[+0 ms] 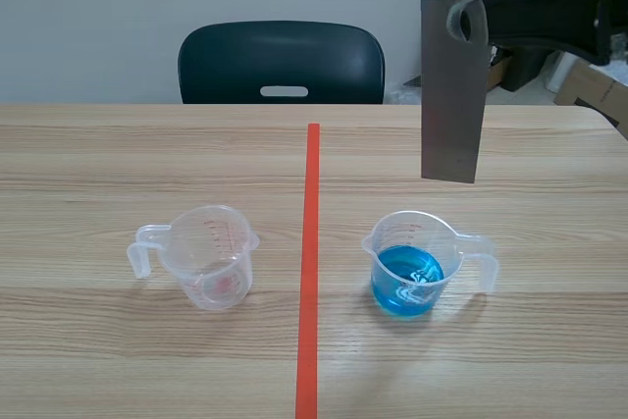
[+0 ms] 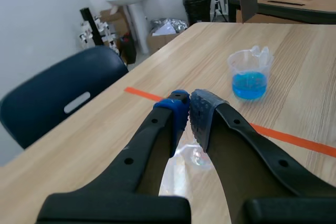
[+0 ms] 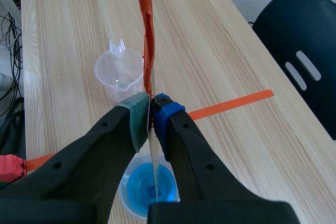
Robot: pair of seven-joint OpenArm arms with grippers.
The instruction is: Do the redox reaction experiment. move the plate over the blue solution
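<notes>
Nearest the robot, well apart from the blue-solution cup (image 1: 412, 267), left gripper (image 2: 188, 109) has its pads pressed together on nothing. It is on the move. Empty clear cup (image 1: 208, 257) stands level with the blue-solution cup, across the tape line from it, handle turned away.

Above the blue-solution cup, right gripper (image 1: 469, 19) pinches the grey plate (image 1: 453, 90) near its top corner. The plate hangs vertical, lower edge well clear of the rim, likely so it can go straight down into the liquid. Right wrist view: plate runs edge-on between the clamped pads, with blue liquid showing beneath the fingers.

Behind the blue-solution cup, past the table's far edge, a dark chair (image 1: 282, 63).
</notes>
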